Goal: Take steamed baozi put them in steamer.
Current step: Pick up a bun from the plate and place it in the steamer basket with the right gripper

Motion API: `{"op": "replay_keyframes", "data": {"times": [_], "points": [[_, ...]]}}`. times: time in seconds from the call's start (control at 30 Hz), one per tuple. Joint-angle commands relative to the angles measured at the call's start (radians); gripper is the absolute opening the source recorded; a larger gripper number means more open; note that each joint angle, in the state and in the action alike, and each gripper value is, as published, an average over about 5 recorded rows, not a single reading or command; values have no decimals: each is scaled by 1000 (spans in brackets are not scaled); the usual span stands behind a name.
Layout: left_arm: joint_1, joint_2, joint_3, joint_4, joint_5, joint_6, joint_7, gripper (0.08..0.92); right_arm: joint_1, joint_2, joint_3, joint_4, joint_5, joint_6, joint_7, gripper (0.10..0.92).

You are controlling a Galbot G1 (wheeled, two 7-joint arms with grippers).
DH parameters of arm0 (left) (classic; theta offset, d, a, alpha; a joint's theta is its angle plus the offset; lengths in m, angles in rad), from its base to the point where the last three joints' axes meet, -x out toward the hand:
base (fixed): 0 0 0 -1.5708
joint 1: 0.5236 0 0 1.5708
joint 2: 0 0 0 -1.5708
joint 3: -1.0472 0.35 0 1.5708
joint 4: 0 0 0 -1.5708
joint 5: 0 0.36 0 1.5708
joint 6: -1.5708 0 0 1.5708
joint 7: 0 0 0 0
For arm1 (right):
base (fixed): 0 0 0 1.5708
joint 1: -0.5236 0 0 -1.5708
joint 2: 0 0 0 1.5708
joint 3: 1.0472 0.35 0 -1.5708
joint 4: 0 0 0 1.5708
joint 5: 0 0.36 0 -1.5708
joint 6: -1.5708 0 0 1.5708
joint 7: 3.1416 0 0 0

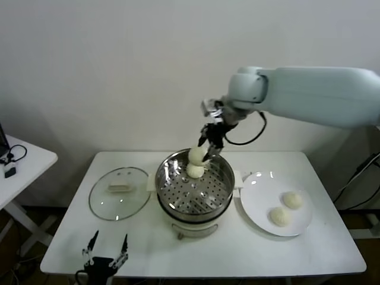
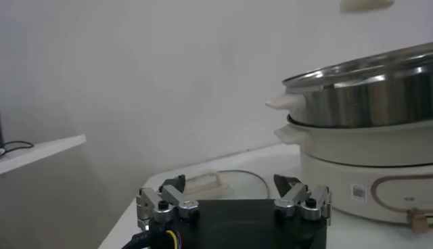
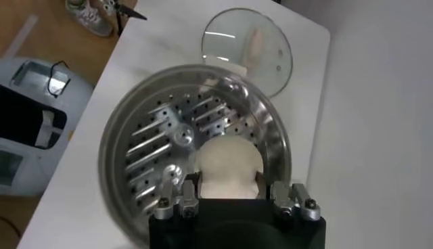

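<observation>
My right gripper (image 1: 203, 153) is shut on a cream-white baozi (image 1: 196, 155) and holds it over the far side of the steamer (image 1: 161, 185). In the right wrist view the baozi (image 3: 229, 162) sits between the gripper (image 3: 229, 181) fingers above the perforated floor of the steamer (image 3: 152, 145). A second baozi (image 1: 195, 171) lies in the steamer just below it. Two more baozi (image 1: 291, 199) (image 1: 280, 216) lie on the white plate (image 1: 261, 191) to the right. My left gripper (image 1: 105, 250) is open and empty at the table's near left edge; it also shows in its wrist view (image 2: 233, 195).
A flat glass lid (image 1: 119, 193) lies left of the steamer; it shows in the right wrist view (image 3: 247, 47) and the left wrist view (image 2: 226, 181). The steamer's side (image 2: 365, 101) stands beside the left gripper. A small white side table (image 1: 24, 160) stands at the far left.
</observation>
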Motion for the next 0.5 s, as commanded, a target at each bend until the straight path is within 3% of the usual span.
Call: {"op": "replay_keyframes", "data": {"times": [0.03,0.5], "points": [[2,-17,-2,-3,-2,-2,0,823,-183,192,52,-119,-46,-40,67,568],[-2,-19,4,3,4,-1,2,823,-238,198,33,-141,-93,-39,69,568]]}}
